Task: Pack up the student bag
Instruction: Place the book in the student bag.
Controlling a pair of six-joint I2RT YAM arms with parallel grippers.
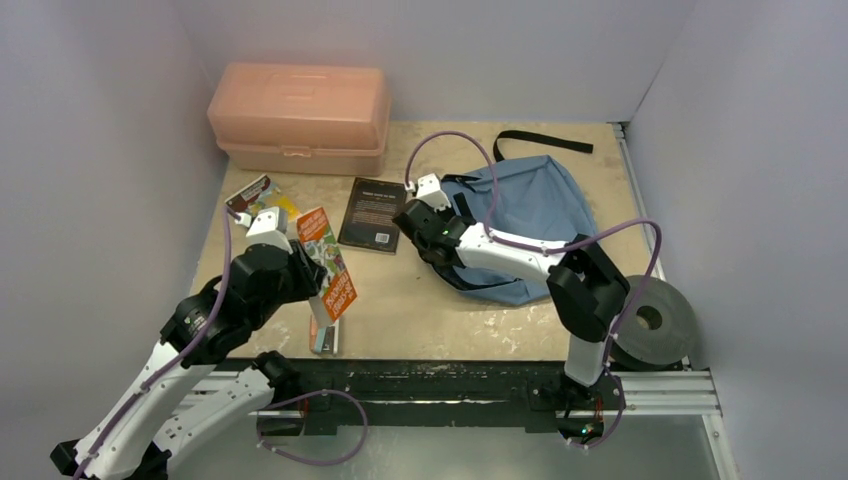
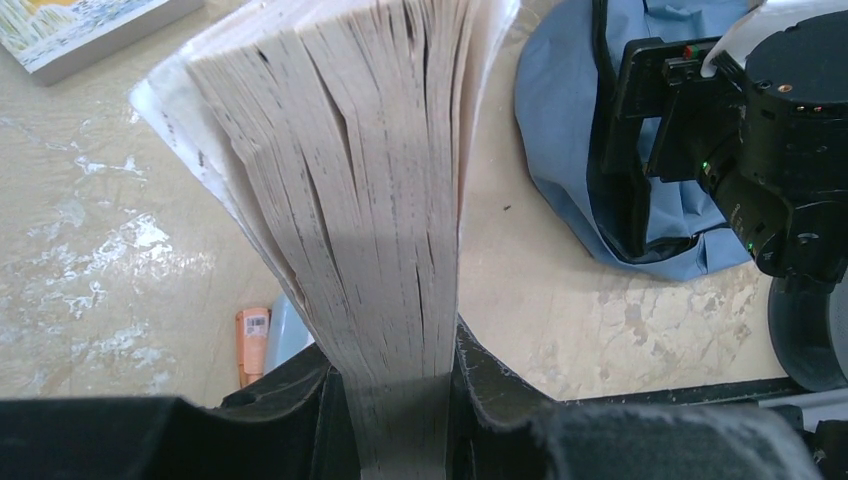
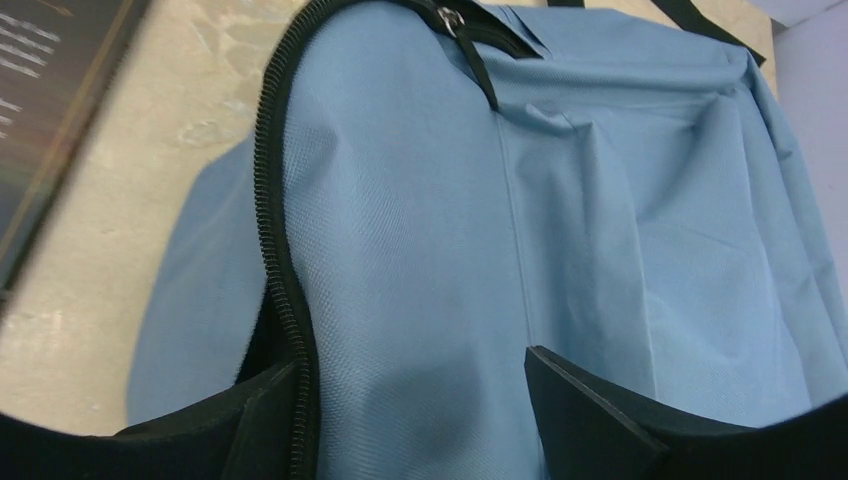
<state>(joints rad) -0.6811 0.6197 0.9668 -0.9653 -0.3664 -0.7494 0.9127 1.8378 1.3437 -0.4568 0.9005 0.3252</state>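
The right pincer (image 3: 410, 362) gaped wide, holding nothing, over the student bag (image 3: 560, 200) directly beneath it, zipper (image 3: 272, 220) beside one pad. Off to its left, the left pincer (image 2: 395, 395) clamped a book (image 2: 370, 200). Probably opening the bag: next, pinch the flap and lift.

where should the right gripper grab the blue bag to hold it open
Probably the top fabric layer of the student bag right beside its zipper, coming from above on the side facing the black book. The zip seems to gape there, so that edge should lift free; the open right gripper straddles it.
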